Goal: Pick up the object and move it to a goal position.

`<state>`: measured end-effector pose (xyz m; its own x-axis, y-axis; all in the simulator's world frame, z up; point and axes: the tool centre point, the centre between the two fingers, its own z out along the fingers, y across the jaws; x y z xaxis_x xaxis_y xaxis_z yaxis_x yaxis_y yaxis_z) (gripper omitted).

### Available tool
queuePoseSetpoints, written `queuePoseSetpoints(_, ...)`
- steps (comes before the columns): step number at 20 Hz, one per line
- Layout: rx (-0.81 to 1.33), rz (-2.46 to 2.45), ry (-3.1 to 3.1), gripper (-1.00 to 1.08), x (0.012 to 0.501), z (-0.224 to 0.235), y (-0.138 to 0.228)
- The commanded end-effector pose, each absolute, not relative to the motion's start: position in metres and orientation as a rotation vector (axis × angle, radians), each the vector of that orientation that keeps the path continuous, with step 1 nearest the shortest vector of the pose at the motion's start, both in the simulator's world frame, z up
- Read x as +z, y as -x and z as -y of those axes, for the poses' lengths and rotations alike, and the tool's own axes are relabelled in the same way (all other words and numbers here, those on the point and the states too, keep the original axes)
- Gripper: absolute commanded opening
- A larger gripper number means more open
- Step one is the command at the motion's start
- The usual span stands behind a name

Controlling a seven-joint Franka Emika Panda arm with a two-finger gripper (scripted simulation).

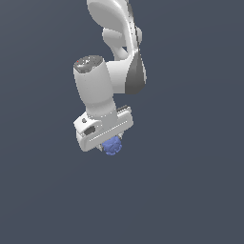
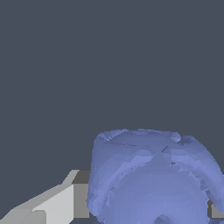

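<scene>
The white gripper (image 1: 111,145) is closed around the knobbly blue-violet ball (image 1: 113,146) — one finger (image 2: 61,199) touches each side. The carry step seems under way; next, a steady move to the goal — which isn't visible.

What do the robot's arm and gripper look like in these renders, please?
The arm is glossy white with rounded, tubular links and a dark grey patch at one joint; one link ends in a grey cap. The gripper has a boxy white body; its fingers are pale with dark grey pads.
</scene>
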<state>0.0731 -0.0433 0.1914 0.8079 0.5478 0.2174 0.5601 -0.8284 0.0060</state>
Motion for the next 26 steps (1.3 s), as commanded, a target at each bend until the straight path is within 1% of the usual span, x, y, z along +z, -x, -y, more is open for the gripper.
queuePoseSetpoints(1,-0.354,0.945,2.907,-1.0,0.205,0.055,-0.076)
queuePoseSetpoints(26,-0.634,1.375,2.603,-1.0,0.345,0.176,-0.119)
